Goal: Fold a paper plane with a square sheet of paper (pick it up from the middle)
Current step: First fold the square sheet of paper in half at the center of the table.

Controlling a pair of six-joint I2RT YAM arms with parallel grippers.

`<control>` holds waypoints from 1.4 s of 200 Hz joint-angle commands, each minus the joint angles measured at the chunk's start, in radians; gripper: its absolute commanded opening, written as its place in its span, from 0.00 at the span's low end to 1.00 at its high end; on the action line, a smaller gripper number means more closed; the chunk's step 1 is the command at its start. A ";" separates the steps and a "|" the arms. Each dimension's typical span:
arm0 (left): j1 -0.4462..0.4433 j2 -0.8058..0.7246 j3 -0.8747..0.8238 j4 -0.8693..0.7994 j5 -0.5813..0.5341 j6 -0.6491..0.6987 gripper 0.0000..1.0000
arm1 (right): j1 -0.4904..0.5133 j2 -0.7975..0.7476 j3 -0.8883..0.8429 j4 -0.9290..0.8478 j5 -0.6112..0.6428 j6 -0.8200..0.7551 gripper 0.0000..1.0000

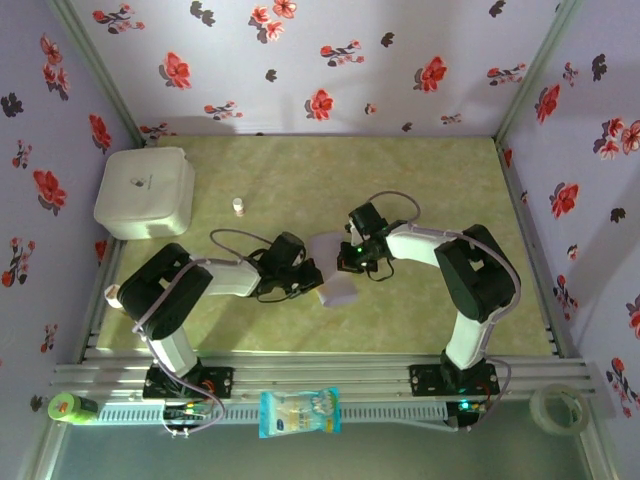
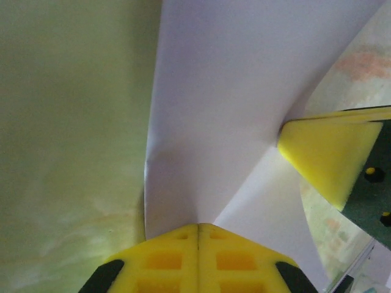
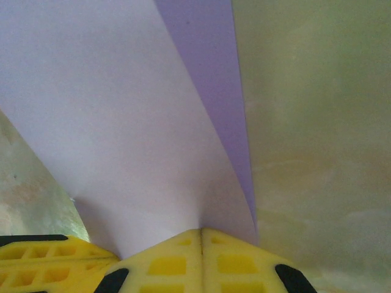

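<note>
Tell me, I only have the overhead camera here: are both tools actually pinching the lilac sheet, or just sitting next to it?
Observer: The left wrist camera shows the left tool shut, with the square sheet of paper coming out from between its yellow pads.
Operator: And the right one?
Observer: Its own wrist camera shows the right tool shut on the sheet too, pads closed together where the paper's edge enters.
Operator: Any fold in it yet?
Observer: Yes. The left wrist camera shows a fold line in the paper running up from the left tool towards the right tool's yellow finger.
</note>
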 commanded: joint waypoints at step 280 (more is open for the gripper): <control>-0.071 -0.086 -0.064 0.112 0.042 -0.041 0.10 | -0.006 0.016 -0.057 -0.118 0.129 0.028 0.00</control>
